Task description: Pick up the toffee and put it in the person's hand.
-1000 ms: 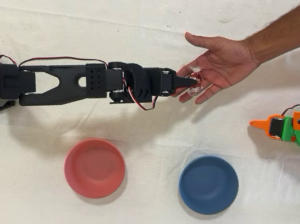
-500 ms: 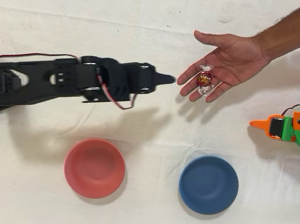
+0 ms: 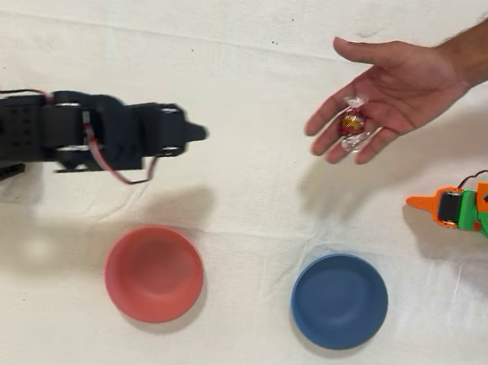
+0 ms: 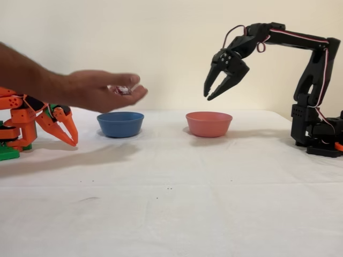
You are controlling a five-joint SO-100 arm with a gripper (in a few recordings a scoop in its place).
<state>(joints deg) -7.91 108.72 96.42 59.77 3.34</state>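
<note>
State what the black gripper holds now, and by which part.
Nothing: the gripper hangs nearly closed and empty. The toffee lies on the fingers of the person's hand.

A white cloth with faint creases covers the tabletop [image 4: 177, 203]. A plain cream wall [image 4: 134, 43] stands behind it. Lighting is even; soft shadows fall on the cloth.

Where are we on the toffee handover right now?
Done: the toffee lies on the fingers of the person's hand, held above the table. In hand: nothing; the black arm's tool hangs nearly closed and empty in the air, apart from the hand, above the red bowl in the fixed view. Left: nothing of the handover that I can see.
</note>
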